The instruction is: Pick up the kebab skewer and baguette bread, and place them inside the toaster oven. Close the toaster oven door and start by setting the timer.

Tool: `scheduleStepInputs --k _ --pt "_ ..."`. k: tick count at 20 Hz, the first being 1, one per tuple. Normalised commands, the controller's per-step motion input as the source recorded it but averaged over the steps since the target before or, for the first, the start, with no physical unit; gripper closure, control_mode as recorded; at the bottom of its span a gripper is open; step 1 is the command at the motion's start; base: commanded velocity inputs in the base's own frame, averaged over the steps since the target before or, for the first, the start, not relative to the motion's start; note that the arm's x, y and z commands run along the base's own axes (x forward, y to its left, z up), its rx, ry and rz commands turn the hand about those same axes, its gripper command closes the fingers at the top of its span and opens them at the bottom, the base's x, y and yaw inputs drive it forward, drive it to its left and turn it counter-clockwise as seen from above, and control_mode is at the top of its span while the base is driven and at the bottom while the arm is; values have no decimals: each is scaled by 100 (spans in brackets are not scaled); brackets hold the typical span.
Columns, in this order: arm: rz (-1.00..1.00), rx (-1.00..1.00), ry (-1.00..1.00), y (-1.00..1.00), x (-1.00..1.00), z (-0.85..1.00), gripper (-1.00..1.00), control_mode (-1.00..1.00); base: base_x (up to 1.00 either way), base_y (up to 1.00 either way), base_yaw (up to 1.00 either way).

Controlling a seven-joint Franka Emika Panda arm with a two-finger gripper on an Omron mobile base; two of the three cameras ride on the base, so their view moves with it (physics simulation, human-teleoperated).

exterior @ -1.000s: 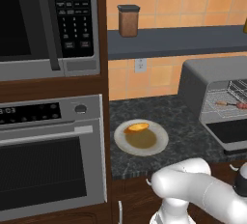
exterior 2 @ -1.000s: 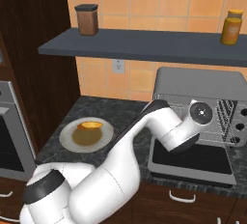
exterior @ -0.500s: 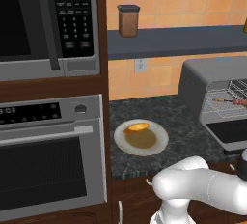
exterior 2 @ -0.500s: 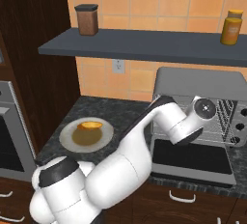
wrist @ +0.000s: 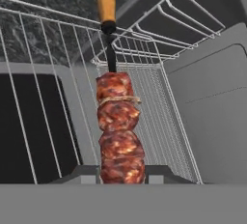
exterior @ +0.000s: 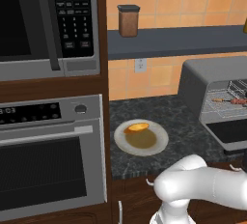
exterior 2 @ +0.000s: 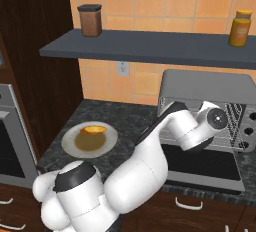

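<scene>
Oven [exterior 2: 210,83] mouth open, door [exterior 2: 202,162] dropped flat; arm [exterior 2: 185,126] and skewer [wrist: 118,136] fill it; plate [exterior: 141,137] stands unobstructed.

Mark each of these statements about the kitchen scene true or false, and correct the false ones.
1. The kebab skewer is clamped in the gripper over the wire rack. True.
2. The baguette bread is already inside the toaster oven. False: it lies on the plate on the counter.
3. The toaster oven door is open, folded down. True.
4. The brown canister stands on the counter beside the plate. False: it stands on the shelf above.
5. The plate holds two bread pieces. False: one.
</scene>
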Motion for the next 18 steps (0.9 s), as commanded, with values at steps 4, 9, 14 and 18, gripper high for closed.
scheduleStepInputs --k 4,9,14,18 --pt "0 0 0 -3 21 0 100 -100 0 0 0" --pt "0 0 0 -9 27 0 100 -100 0 0 0" --pt "0 0 0 -14 8 -12 100 -100 0 0 0" --pt "0 0 0 -9 0 -24 100 -100 0 0 0"
